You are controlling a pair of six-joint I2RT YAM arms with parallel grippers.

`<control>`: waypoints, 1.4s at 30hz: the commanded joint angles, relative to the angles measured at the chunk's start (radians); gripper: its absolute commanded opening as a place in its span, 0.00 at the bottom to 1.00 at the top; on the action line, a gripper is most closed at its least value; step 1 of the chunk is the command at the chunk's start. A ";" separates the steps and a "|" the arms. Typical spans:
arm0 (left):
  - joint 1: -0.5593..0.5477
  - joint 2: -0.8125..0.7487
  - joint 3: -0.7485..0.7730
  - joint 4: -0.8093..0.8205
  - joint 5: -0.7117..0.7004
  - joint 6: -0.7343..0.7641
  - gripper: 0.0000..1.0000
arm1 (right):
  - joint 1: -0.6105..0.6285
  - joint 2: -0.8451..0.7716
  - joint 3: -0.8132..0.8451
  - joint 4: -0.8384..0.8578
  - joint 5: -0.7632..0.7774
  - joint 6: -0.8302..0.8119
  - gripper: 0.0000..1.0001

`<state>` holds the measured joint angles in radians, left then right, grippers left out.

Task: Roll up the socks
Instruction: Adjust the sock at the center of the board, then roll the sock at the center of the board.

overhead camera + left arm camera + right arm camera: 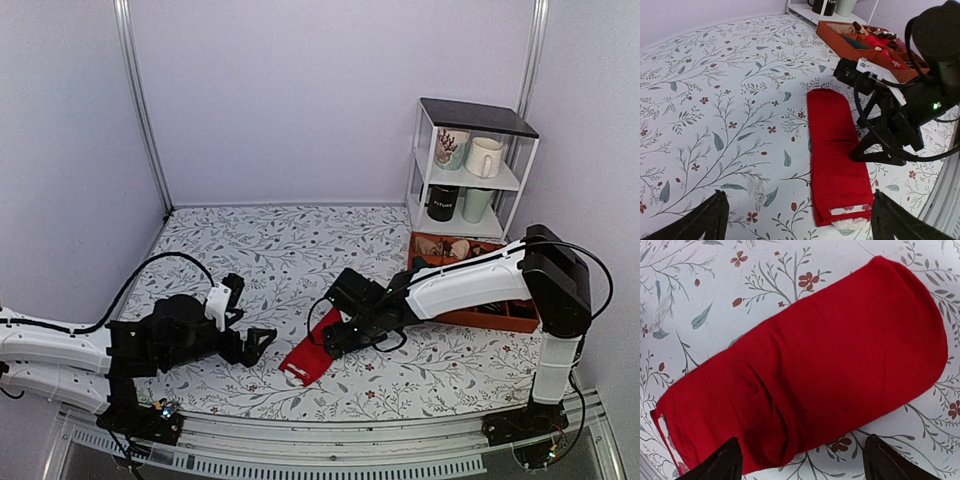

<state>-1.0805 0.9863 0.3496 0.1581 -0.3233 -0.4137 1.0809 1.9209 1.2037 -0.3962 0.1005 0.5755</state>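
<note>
My left jaws (250, 312) stand as wide as they go and hold nothing. That arm lies low and stretched along the near left of the flowered table (250, 250), its wrist turned toward the middle, so its camera looks across the cloth between my two dark fingertips (710, 220). Just right of it are the socks (308, 358). They are a plain red pair laid flat and unrolled, running at a slant from a near end with a small white mark (847, 222) up to a rounded far end. My right jaws (335, 338) are also spread, clearly apart, with nothing clamped. They hang low at the socks' far half, beside its right edge. From the wrist, the red cloth (805, 370) fills the view, and its long edge reaches into the gap between my fingertips (725, 462). I cannot tell whether either tip touches the fabric. My right arm rises from its base at the near right corner, bends at the elbow and reaches down and left across the table. Behind it sits an orange tray (470, 318) of bundles, and beyond that a white shelf (478, 115) holding mugs.
</note>
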 commanded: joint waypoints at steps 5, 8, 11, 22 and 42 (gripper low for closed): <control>0.010 -0.062 -0.044 -0.017 0.001 -0.017 0.99 | 0.005 0.123 0.036 -0.043 0.133 -0.341 0.83; 0.011 -0.079 -0.060 -0.011 0.003 -0.017 1.00 | -0.005 0.144 0.036 0.014 0.178 -0.521 0.88; 0.010 -0.086 -0.069 -0.001 -0.002 -0.016 0.99 | -0.044 0.140 0.025 0.103 0.149 -0.679 0.90; 0.012 -0.039 -0.041 0.016 0.004 -0.010 0.99 | -0.125 -0.002 -0.055 0.291 -0.021 -0.875 0.90; 0.037 0.043 0.037 0.116 0.109 0.173 0.99 | -0.116 -0.423 -0.573 0.827 -0.550 -0.845 0.81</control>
<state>-1.0550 0.9920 0.3485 0.2291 -0.2428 -0.2996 0.9619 1.4220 0.6483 0.2745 -0.3355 -0.2600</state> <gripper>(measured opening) 0.995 0.822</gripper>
